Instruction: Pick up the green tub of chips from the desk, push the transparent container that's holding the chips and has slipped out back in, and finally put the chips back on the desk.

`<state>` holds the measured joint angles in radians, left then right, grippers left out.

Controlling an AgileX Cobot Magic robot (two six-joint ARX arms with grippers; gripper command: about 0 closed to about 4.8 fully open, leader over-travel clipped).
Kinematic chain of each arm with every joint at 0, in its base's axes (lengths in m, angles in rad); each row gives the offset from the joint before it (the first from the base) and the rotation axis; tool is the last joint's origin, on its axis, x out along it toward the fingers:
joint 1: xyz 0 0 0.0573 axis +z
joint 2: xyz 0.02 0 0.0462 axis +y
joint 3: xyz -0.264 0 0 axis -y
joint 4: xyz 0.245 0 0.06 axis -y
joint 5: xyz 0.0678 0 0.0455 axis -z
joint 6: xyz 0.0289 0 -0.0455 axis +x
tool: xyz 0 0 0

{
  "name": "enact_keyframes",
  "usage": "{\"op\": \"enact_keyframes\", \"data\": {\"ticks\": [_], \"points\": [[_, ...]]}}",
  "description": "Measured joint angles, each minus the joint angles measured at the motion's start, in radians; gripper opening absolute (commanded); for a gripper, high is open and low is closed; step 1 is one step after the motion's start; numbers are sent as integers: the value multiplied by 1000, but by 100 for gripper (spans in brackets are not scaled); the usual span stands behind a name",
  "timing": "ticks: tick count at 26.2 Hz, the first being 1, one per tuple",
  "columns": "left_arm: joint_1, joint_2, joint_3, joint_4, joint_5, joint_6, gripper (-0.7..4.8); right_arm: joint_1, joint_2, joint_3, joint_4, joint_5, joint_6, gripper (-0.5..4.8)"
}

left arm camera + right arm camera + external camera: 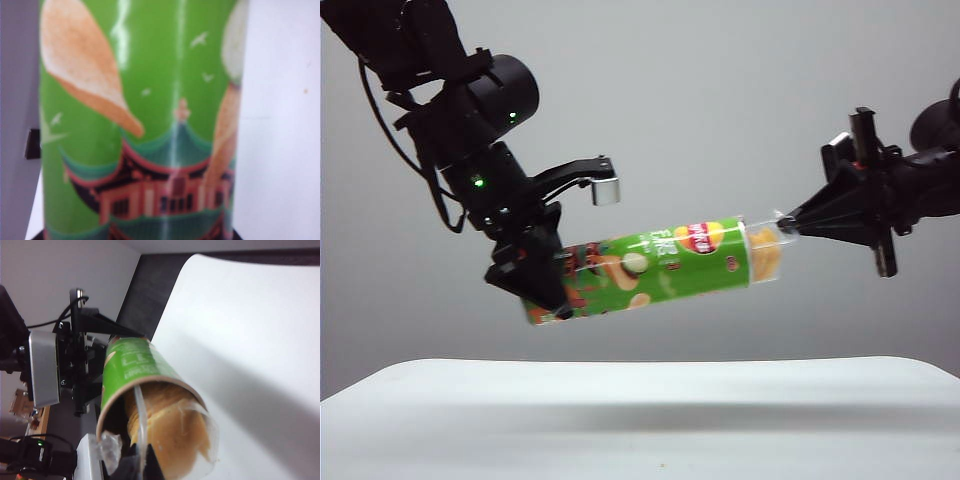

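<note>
While held aloft above the desk (640, 420), green tub of chips (650, 268): tilted, near its lower end grasped by left hand (542, 285). Transparent container (765, 250): protrudes from tub mouth, chips (170, 430) showing; right hand (788, 226) clenched, tips at container's lipped end. Handling note: push straight along tub axis, slowly, left hand bracing, lest thin plastic buckle.

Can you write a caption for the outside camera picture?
Left end effector holds long green cylindrical chip can above white desk; shut right end effector meets clear plastic tray.
</note>
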<state>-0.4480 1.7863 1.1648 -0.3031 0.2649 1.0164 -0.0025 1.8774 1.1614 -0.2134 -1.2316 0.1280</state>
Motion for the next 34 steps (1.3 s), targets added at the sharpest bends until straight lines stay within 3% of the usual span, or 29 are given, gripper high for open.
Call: {"op": "enact_keyframes", "data": {"ticks": [9,10,11,13,22,29,34], "points": [[-42,3,-5,69,11,-46,277,71,-2,1,24,5,2,0],[-43,3,-5,68,11,-49,277,69,-2,1,25,6,2,31],[-43,3,-5,68,10,-50,277,68,-2,1,26,10,2,173],[-44,2,-4,69,7,-58,277,58,-2,0,37,30,-1,250],[-4,50,-2,-15,-72,-40,277,-50,0,0,26,46,-2,248],[70,177,-2,-20,-79,-23,278,-54,0,0,-31,42,-83,248],[74,218,-2,-23,-79,-21,282,-54,0,0,-31,52,-108,248]]}}
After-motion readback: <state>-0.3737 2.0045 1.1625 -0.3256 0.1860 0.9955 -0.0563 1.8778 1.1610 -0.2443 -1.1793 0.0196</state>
